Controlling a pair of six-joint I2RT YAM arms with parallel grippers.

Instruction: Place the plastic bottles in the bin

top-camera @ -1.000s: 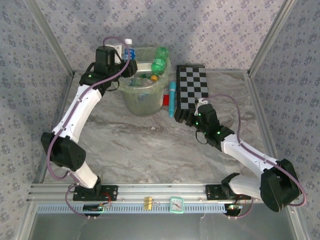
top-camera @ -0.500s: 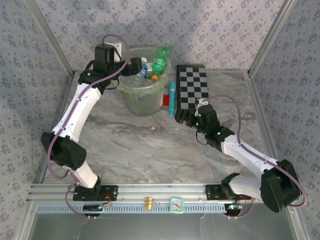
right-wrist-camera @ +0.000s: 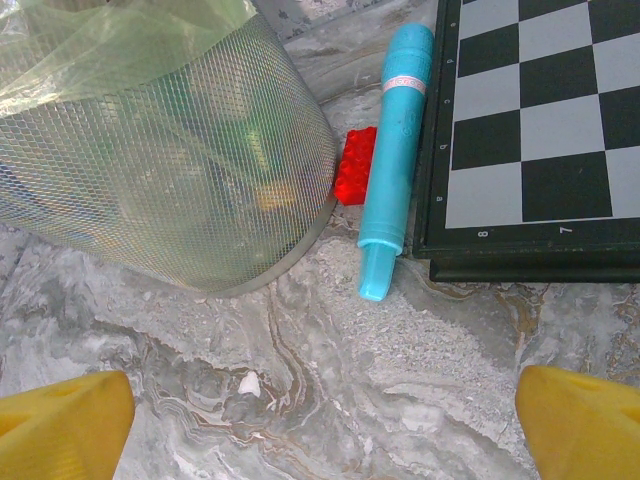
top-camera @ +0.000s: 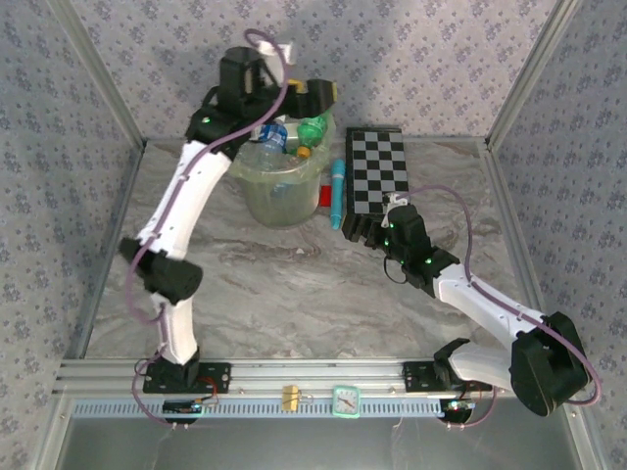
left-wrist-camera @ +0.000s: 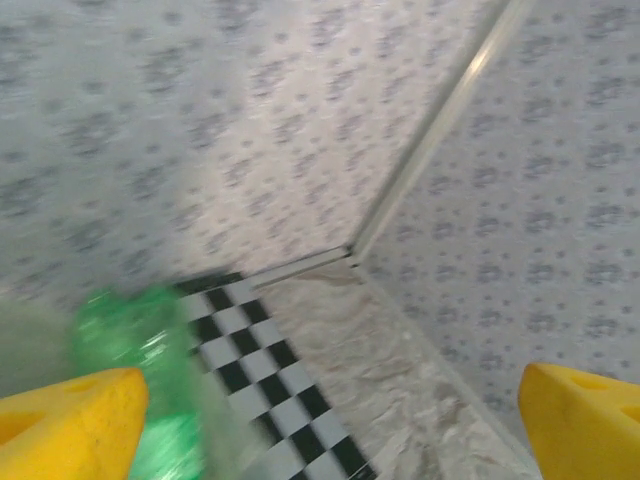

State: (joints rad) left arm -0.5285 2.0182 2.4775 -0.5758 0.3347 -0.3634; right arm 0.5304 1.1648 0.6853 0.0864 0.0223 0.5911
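Observation:
The bin [top-camera: 277, 191], a pale-green bucket with a clear liner, stands at the back of the table and holds several plastic bottles. Among them are a green bottle [top-camera: 313, 128] and a clear blue-labelled bottle [top-camera: 272, 135] on top of the pile. My left gripper [top-camera: 315, 97] hangs high over the bin's far rim, open, with nothing in it. In the left wrist view its yellow fingers [left-wrist-camera: 70, 420] stand wide apart and the green bottle [left-wrist-camera: 130, 345] is a blur below. My right gripper [top-camera: 372, 227] is open low over the table, and the bin's mesh wall [right-wrist-camera: 170, 150] lies ahead of it.
A teal tube [right-wrist-camera: 395, 150] and a small red block [right-wrist-camera: 355, 178] lie between the bin and the checkerboard [right-wrist-camera: 530, 120]. The checkerboard [top-camera: 377, 176] sits at the back right. Patterned walls close in the table on three sides.
My left gripper opened and let its clear bottle drop into the bin, then rose and swung right over the far rim. The right arm has not moved.

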